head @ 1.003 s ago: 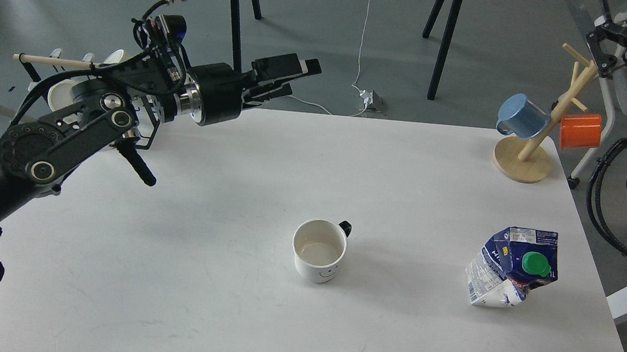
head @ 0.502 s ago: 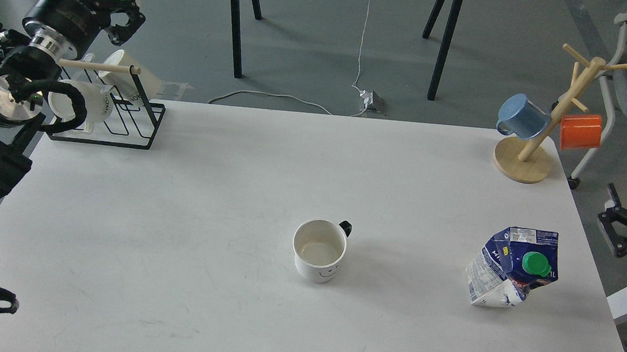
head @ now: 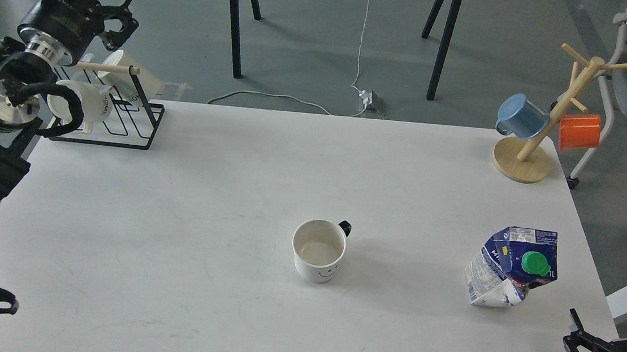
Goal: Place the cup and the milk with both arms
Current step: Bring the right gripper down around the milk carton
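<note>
Standing upright near the middle of the white bench (head: 200, 234), the cup (head: 319, 250) shows its hollow white inside, a small black handle at its far right side and a smile drawn on its near wall. Well apart to its right sits the milk carton (head: 510, 268), dented and leaning, blue and white with a green cap (head: 533, 262) facing up; it rests near the bench's right edge. Bare bench surface lies between the two, and nothing touches either.

At the far left corner a black wire rack (head: 125, 122) holds white mugs (head: 90, 105) under a wooden rod. The left gripper (head: 116, 21) hovers above and behind that rack, beyond the bench's far edge, its fingers spread with nothing between them. The thick links of the left arm crowd the left edge of the view, well away from the cup.

At the far right corner a wooden mug tree (head: 545, 125) stands on its round base, carrying a blue mug (head: 522, 116) on one side and an orange mug (head: 579, 131) on the other.

The right gripper (head: 611, 338) hovers low at the lower right corner, over the bench's right edge near its near right corner, fingers spread and holding nothing, near the milk carton but clear of it.

Dark stand legs and a white cable with a plug block (head: 371, 97) lie on the grey floor beyond the bench.
</note>
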You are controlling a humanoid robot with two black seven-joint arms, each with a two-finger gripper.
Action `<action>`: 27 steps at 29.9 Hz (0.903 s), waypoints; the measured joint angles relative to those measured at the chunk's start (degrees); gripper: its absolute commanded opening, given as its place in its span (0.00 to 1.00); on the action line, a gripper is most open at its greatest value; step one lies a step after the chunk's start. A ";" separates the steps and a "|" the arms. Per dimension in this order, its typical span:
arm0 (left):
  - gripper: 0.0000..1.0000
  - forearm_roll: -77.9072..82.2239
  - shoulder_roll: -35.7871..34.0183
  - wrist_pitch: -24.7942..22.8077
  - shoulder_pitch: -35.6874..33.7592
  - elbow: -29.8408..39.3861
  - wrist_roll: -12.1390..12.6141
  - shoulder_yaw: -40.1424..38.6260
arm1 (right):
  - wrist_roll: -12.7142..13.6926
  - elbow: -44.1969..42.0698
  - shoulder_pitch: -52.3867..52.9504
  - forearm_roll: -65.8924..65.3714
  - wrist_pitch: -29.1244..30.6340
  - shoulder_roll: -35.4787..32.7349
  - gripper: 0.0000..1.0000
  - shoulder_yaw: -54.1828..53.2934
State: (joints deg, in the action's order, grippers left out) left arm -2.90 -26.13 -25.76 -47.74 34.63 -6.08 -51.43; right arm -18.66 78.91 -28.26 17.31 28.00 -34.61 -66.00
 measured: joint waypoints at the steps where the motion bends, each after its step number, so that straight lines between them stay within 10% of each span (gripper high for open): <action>1: 0.99 0.00 -0.04 0.00 -0.08 0.02 0.07 0.01 | 0.00 -0.02 -0.24 -1.89 0.00 1.60 0.99 0.00; 27: 0.99 0.00 -1.30 0.67 -0.16 0.09 0.37 0.20 | 0.00 -0.58 3.43 -10.05 0.00 17.99 0.88 -0.42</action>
State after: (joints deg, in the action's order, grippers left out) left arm -2.90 -27.43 -25.09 -47.90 34.72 -5.71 -51.24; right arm -18.66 78.33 -24.83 7.26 28.00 -16.61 -66.42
